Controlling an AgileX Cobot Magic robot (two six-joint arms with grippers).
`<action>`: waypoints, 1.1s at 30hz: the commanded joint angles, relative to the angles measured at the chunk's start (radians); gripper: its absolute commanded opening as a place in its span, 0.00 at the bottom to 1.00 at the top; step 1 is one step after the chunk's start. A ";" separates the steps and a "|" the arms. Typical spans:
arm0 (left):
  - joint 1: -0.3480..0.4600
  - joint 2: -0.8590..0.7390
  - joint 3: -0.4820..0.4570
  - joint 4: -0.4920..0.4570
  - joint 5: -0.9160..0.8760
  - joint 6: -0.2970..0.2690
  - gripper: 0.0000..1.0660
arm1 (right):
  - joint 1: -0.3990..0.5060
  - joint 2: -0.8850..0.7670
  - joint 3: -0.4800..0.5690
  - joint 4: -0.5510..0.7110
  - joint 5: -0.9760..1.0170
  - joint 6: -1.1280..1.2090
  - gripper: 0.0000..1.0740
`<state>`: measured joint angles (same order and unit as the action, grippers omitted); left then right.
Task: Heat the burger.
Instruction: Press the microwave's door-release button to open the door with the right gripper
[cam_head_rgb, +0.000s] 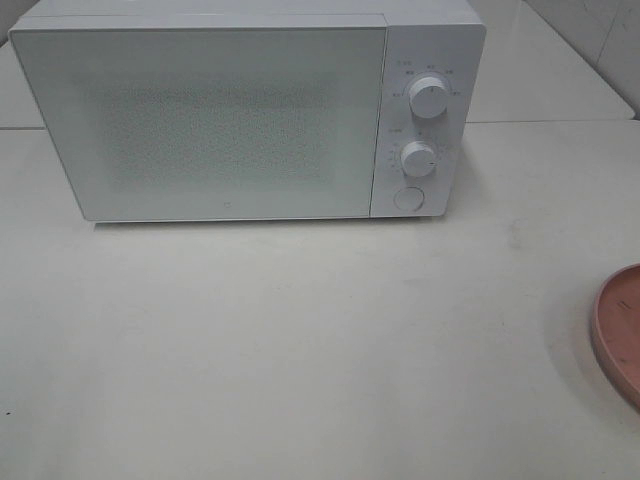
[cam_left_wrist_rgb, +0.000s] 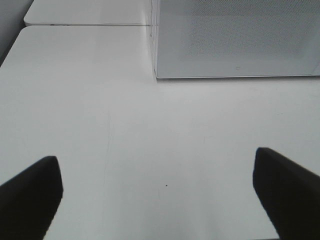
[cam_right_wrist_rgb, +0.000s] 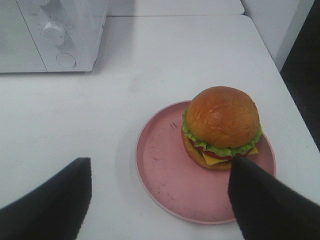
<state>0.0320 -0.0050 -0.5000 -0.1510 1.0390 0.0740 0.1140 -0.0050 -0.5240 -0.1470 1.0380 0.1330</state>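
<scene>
The burger, with a shiny brown bun, green lettuce and yellow cheese, sits on a round pink plate in the right wrist view. My right gripper hovers open above the near part of that plate, with the burger just ahead of one dark finger. The exterior high view shows only the plate's rim at the right edge; the burger is out of that view. A white microwave stands at the back with its door shut. My left gripper is open over bare table, nothing between its fingers.
The microwave has two round knobs and a round button on its right panel. The white table stretches in front of it. In the right wrist view the table's edge runs close beside the plate.
</scene>
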 joint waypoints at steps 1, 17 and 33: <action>0.004 -0.008 0.004 -0.003 -0.003 -0.004 0.92 | -0.006 0.028 -0.032 0.001 -0.016 0.005 0.69; 0.004 -0.008 0.004 -0.003 -0.003 -0.004 0.92 | -0.006 0.310 -0.006 0.002 -0.203 0.005 0.69; 0.004 -0.008 0.004 -0.003 -0.003 -0.004 0.92 | -0.006 0.557 0.045 0.026 -0.525 0.005 0.69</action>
<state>0.0320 -0.0050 -0.5000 -0.1510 1.0390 0.0740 0.1140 0.5290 -0.4820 -0.1230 0.5650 0.1340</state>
